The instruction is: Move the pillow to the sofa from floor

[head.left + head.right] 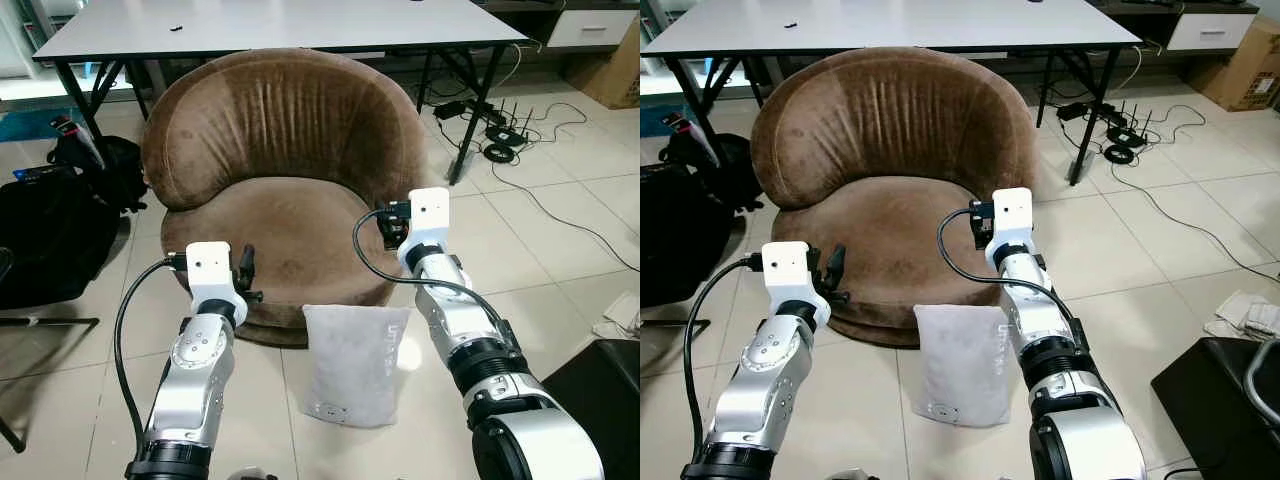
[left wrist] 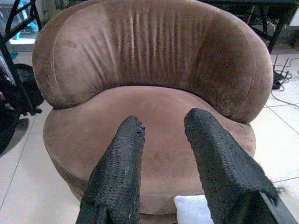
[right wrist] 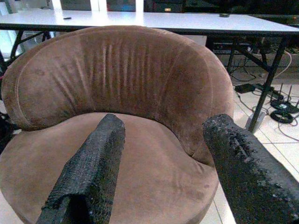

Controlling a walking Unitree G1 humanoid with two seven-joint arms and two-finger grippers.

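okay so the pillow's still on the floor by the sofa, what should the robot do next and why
Probably lower both arms toward the pillow. It leans on the floor against the sofa front, while the open left gripper and open right gripper point over the seat, above it, holding nothing.

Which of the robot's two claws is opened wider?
The right gripper: its black fingers stand far apart above the brown velvet sofa, while the left gripper's fingers show a narrower gap.

A pale grey pillow (image 1: 355, 365) stands upright on the tiled floor (image 1: 560, 250), leaning against the front of the round brown sofa (image 1: 280, 150).
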